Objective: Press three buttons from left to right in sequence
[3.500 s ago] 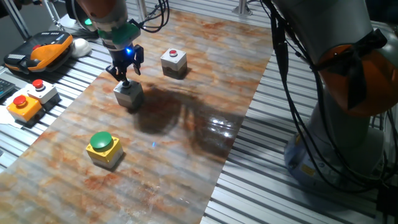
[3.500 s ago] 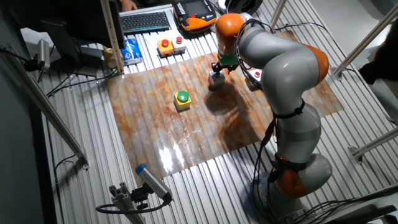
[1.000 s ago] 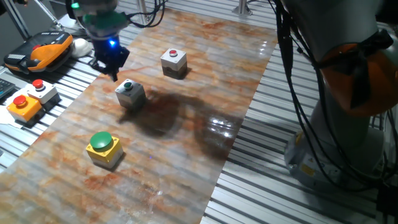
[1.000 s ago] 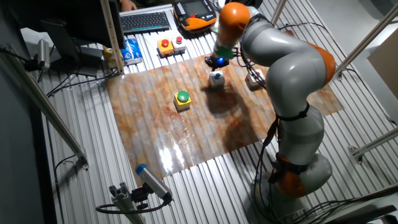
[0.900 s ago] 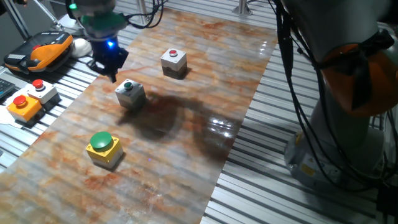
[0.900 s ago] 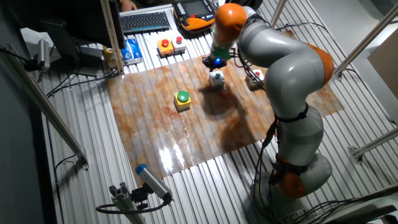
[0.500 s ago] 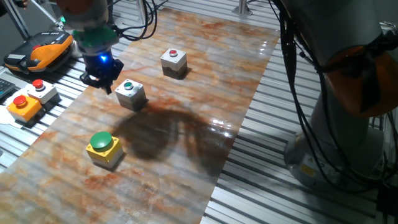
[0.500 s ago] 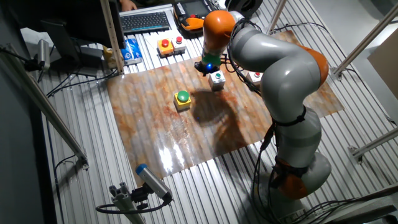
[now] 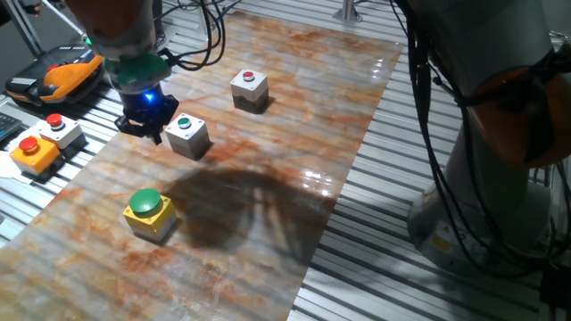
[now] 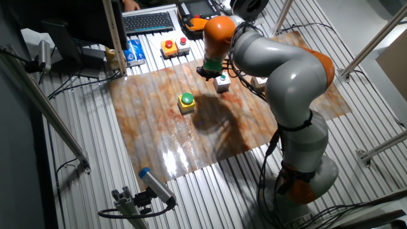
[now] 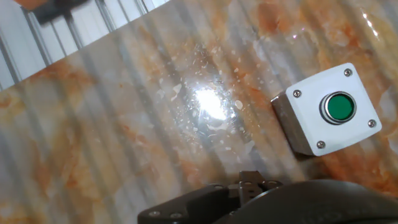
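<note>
The arm (image 10: 280, 57) reaches across the marbled board (image 9: 268, 134), which lies under and around the gripper. The gripper (image 9: 143, 120) hangs low over the board with nothing in it; its fingers are together.

The yellow box with the green dome (image 9: 147, 211) sits well apart from the gripper, toward the near edge of the board in the one fixed view. The light grey box with the green button (image 9: 188, 135) stands just beside the gripper, apart from it; in the hand view it (image 11: 328, 109) lies off to the right of the fingers. The light grey box with the red button (image 9: 249, 89) lies beyond that one, farther from the gripper. An orange box (image 9: 34, 152) and a grey box with a red button (image 9: 58, 128) rest off the board, on the gripper's other side.

Compared with 3.5 s ago, when the gripper was down on the green-button box, it has come off that box and moved aside toward the yellow box.
</note>
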Robot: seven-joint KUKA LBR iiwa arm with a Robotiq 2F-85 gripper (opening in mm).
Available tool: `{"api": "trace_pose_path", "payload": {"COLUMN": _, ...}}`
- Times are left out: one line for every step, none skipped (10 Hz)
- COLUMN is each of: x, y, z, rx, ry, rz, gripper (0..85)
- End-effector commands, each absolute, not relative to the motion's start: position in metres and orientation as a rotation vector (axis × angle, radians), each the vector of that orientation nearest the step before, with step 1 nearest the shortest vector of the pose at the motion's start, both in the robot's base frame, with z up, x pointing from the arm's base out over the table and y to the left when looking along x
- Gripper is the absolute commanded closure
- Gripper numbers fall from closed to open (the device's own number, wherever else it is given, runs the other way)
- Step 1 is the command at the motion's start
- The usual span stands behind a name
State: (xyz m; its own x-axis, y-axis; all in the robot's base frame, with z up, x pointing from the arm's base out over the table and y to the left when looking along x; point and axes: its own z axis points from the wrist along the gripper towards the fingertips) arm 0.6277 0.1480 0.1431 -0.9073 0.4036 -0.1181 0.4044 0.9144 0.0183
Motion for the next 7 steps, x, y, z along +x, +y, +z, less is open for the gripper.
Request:
{"api": "trace_pose_path", "payload": {"x": 0.6278, "y": 0.1478, "z": 0.1429, "rx": 0.626, "ry": 2.956, "rz": -0.016, "gripper": 85.0}}
{"api": "trace_pose_path", "payload": {"x": 0.6278, "y": 0.1478, "z": 0.1429, "rx": 0.622, "ry": 2.955, "rz": -0.026, "gripper": 85.0}}
{"api": "trace_pose_path", "payload": {"x": 0.6278, "y": 0.1478, "z": 0.1429, "rx": 0.621, "ry": 2.953, "rz": -0.021, "gripper": 85.0}}
{"api": "trace_pose_path", "payload": {"x": 0.6278, "y": 0.1478, "z": 0.1429, "rx": 0.624, "ry": 2.951, "rz": -0.039, "gripper": 85.0}}
{"api": "trace_pose_path", "payload": {"x": 0.6278, "y": 0.1478, "z": 0.1429, "rx": 0.617, "ry": 2.953, "rz": -0.066, "gripper": 85.0}}
{"api": "trace_pose_path", "payload": {"x": 0.6278, "y": 0.1478, "z": 0.1429, "rx": 0.575, "ry": 2.973, "rz": -0.042, "gripper": 85.0}}
{"api": "trace_pose_path", "payload": {"x": 0.6278, "y": 0.1478, "z": 0.1429, "rx": 0.519, "ry": 2.990, "rz": 0.001, "gripper": 85.0}}
